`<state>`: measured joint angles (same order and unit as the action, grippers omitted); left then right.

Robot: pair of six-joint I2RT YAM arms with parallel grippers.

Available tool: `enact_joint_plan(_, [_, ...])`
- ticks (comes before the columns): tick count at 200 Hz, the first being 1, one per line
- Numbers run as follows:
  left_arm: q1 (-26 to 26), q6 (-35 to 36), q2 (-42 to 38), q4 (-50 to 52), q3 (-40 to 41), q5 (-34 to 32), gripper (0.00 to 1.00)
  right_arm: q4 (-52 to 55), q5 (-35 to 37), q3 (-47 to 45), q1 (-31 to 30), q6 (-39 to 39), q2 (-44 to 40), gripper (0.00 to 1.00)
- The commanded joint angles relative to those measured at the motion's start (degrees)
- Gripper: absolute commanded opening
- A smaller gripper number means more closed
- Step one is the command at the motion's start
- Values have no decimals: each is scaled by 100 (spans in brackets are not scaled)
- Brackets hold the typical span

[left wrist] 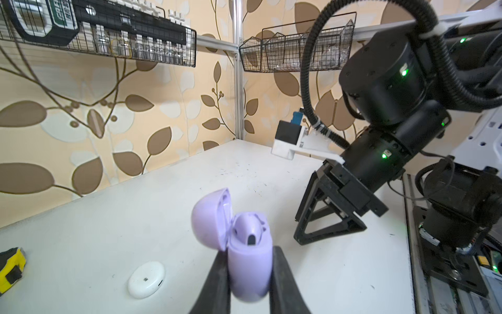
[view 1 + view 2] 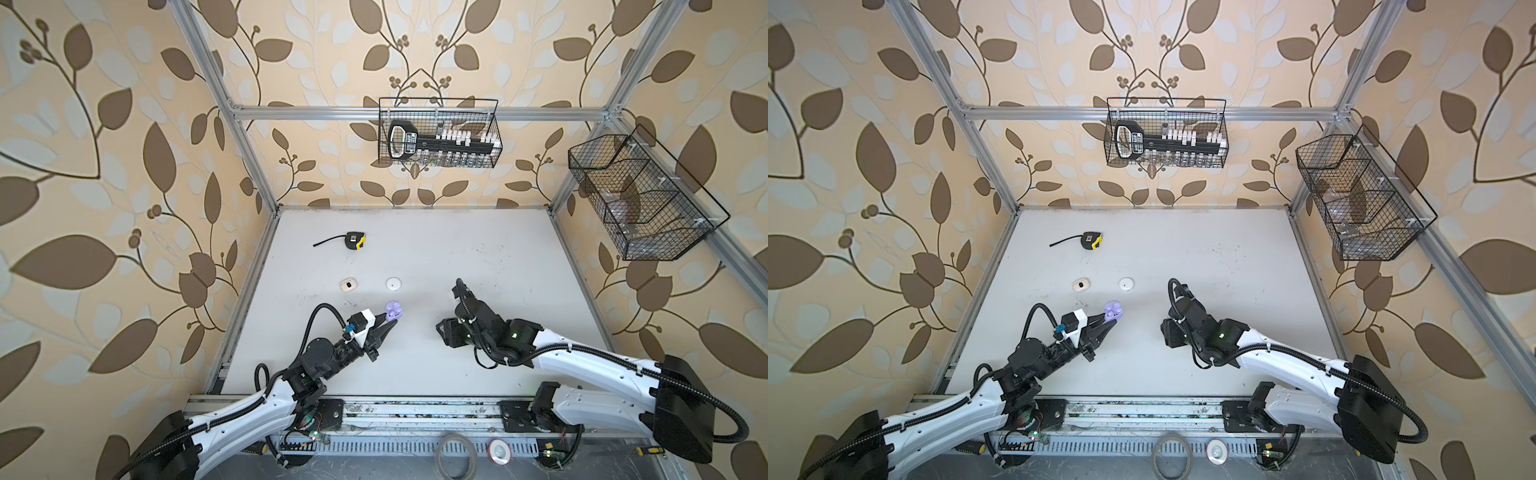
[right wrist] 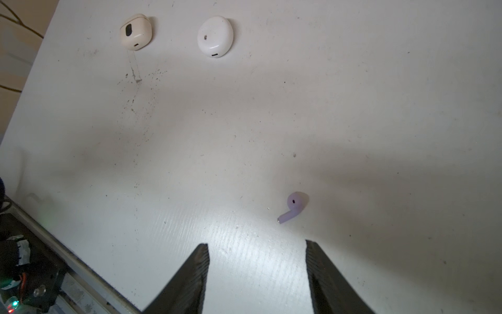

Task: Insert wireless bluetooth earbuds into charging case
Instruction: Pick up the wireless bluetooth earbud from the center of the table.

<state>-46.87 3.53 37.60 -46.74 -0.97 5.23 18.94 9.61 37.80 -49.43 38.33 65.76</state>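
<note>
One lilac earbud (image 3: 292, 206) lies loose just ahead of the half-open, empty right gripper (image 3: 256, 243). At its nine o'clock, the left gripper (image 2: 384, 322) clamps the open case (image 1: 248, 266), seemingly presenting it.

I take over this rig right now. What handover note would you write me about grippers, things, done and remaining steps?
Left gripper: shut on the lilac case, lid open; one earbud seems seated inside.
Right gripper: open, empty, near the lilac earbud lying loose on the table.
Cream case and white case: closed on the table, contents not visible.
Left to do: pick up the loose earbud and insert it into the lilac case.
</note>
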Motion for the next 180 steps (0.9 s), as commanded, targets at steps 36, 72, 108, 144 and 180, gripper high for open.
enact_joint_plan(36, [-10,-67,-86,-387,-140,-188,0,417,-239,236,371,-361,574,58])
enact_joint_plan(72, [-10,-2,-737,192,-134,-313,0,106,-243,143,434,-389,1143,57])
enact_joint_plan(108, [-10,50,-1048,376,-114,-382,0,-152,-337,33,443,-332,1441,55])
enact_joint_plan(144, [-9,51,-1001,337,-114,-390,0,-271,-459,34,413,-361,1712,53])
enact_joint_plan(180, [-12,69,-957,334,-114,-366,0,-344,-458,137,320,-375,2009,51])
